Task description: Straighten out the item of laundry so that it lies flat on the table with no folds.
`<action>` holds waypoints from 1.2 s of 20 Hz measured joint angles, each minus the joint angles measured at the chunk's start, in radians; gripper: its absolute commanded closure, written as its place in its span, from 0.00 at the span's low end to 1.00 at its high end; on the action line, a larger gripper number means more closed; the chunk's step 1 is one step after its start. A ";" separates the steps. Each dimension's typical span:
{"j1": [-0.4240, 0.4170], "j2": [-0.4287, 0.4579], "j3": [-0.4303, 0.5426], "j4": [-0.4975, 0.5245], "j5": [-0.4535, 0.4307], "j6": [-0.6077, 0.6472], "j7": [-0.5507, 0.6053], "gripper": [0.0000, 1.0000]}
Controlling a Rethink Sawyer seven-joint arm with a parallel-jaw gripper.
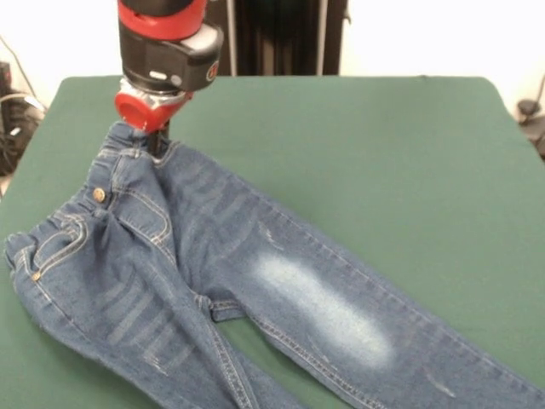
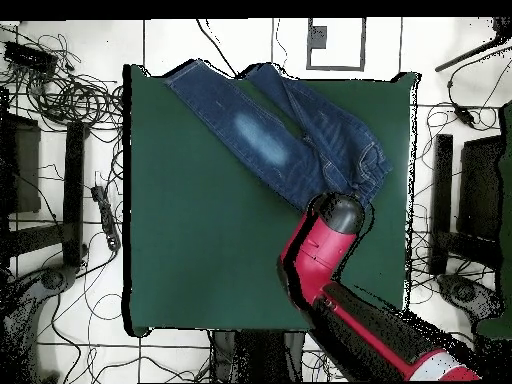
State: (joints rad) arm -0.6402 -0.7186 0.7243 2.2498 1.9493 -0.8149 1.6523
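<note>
Green table (image 1: 383,153). Jeans (image 1: 255,281) spread diagonally, legs toward near edge; waistband bunched, lifted at far corner. Soft, limp, moderately heavy denim; best held at thick waistband or cuffs. Gripper (image 1: 156,141) pinching waistband edge.

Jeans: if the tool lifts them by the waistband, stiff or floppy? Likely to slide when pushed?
Likely floppy: the jeans already bunch at the waistband under the tool. Pushed, they would probably wrinkle rather than slide, since the green table looks felt-like. The legs would likely trail and drag if lifted.
</note>
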 measured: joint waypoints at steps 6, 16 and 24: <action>0.036 0.008 -0.081 0.017 -0.045 0.086 0.000 1.00; 0.083 0.005 -0.202 0.030 -0.112 0.186 0.000 1.00; 0.103 -0.039 -0.249 0.049 -0.108 0.213 0.000 1.00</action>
State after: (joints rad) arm -0.5376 -0.7579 0.4750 2.2988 1.8416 -0.6017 1.6528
